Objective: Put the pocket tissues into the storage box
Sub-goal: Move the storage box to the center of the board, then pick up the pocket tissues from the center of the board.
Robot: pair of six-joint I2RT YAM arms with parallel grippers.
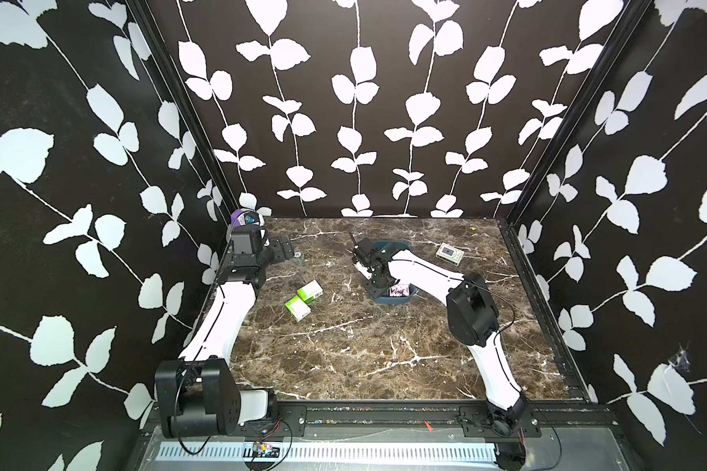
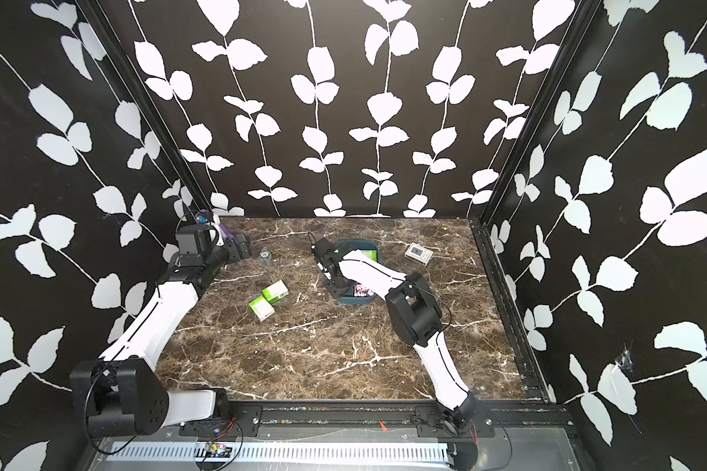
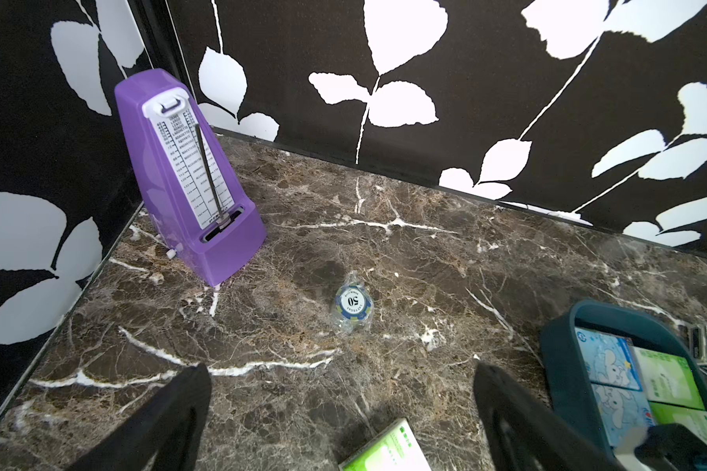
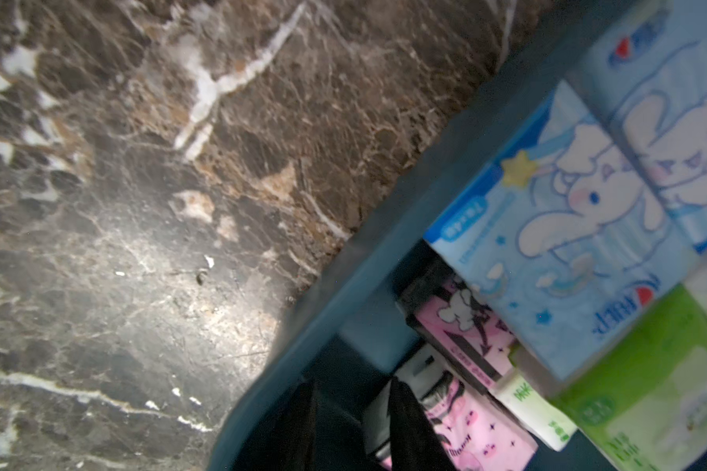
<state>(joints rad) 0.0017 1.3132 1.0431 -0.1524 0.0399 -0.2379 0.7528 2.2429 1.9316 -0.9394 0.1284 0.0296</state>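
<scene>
Deep in the storage box point(image 1: 392, 302) with the right pincer point(image 4: 352, 385), narrowly parted, can't tell whether gripping anything; stacked alongside, pocket tissues point(image 4: 568, 228) in blue, green, pink. Out on the bench point(image 1: 343, 359): two green packs point(image 1: 310, 291), side by side. Off near the metronome point(image 3: 188, 171), left pincer point(image 3: 341, 369) gaping, empty

Marble table point(image 1: 384, 346): box point(image 1: 396, 302), tissue packs point(image 1: 310, 291), metronome point(image 3: 152, 171)

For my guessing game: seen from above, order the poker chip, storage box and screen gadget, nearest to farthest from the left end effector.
1. Poker chip, just beside the left end effector.
2. Storage box, mid-table.
3. Screen gadget, far right side.
</scene>
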